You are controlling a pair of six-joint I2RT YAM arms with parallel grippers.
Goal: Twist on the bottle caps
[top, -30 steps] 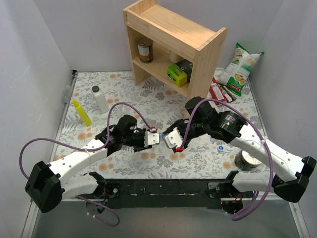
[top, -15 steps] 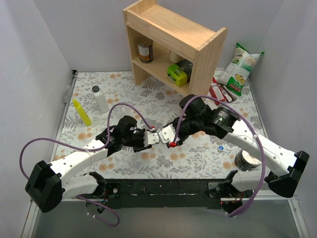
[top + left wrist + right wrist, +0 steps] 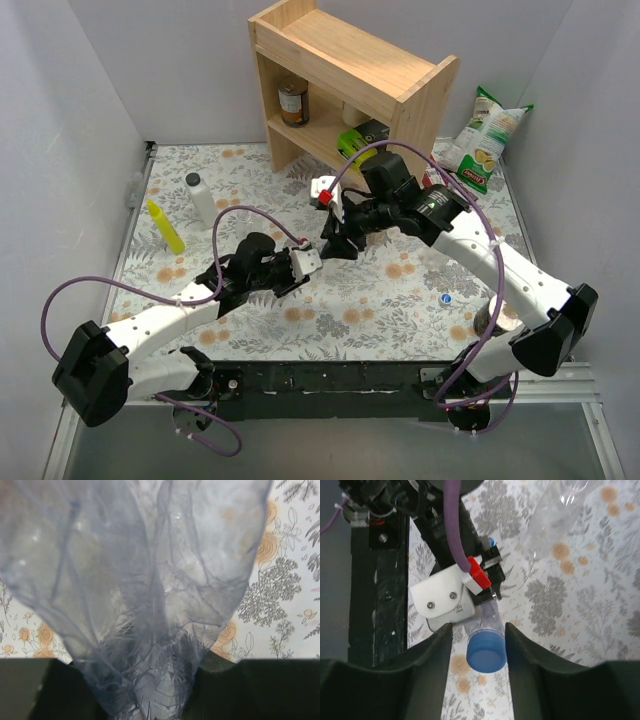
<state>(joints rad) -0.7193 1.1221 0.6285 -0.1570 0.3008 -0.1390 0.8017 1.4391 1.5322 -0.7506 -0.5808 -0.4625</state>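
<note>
My left gripper (image 3: 308, 262) is shut on a crumpled clear bottle (image 3: 150, 575) that fills the left wrist view. In the right wrist view its neck (image 3: 490, 620) sticks out of the left gripper and carries a blue cap (image 3: 486, 653). My right gripper (image 3: 335, 246) is open, with its fingers (image 3: 440, 650) either side of that cap and a small gap on the left. A second clear bottle (image 3: 552, 515) lies uncapped on the table beyond. A loose blue cap (image 3: 446, 298) lies on the table at the right. The third bottle and cap are out of view.
A wooden shelf (image 3: 350, 90) with cans and boxes stands at the back. A white bottle with a dark cap (image 3: 203, 198) and a yellow squeeze bottle (image 3: 165, 226) are at the left. A snack bag (image 3: 485, 135) lies back right, and a round tin (image 3: 495, 320) front right.
My right arm has swung from the right side of the left gripper to its far side and turned its wrist over. The left gripper with the bottle has shifted slightly.
</note>
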